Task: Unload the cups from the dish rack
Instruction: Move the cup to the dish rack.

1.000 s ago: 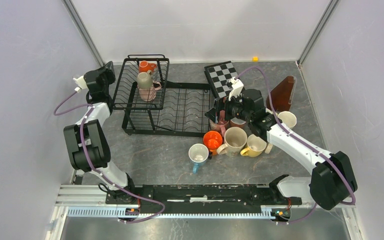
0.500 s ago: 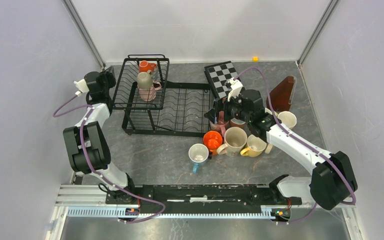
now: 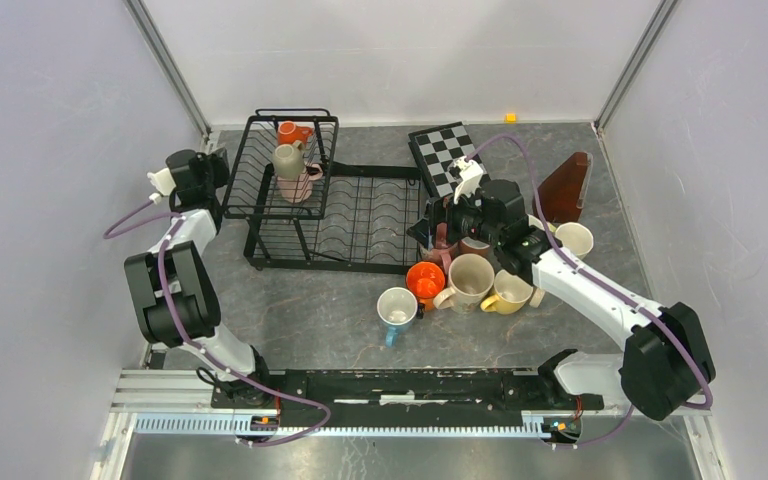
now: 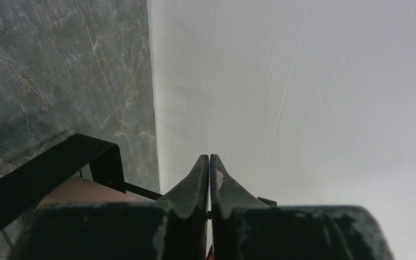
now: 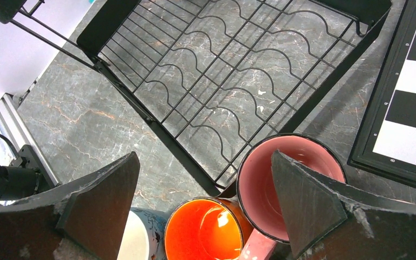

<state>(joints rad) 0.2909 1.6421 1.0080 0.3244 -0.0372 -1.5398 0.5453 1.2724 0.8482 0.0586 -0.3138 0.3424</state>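
Partway – three cups (image 3: 290, 162) sit in the dish rack (image 3: 352, 216) basket; left end effector (image 4: 209, 162), pinched together beside it, should open and reach in; right end effector (image 5: 204, 162) gapes above unloaded cups (image 3: 470, 280) right of the rack

My black wire dish rack (image 3: 365, 225) sits far left, with three cups (image 3: 288, 160) in its tall basket. The unloaded cups (image 3: 470, 278) cluster upright just right of it.
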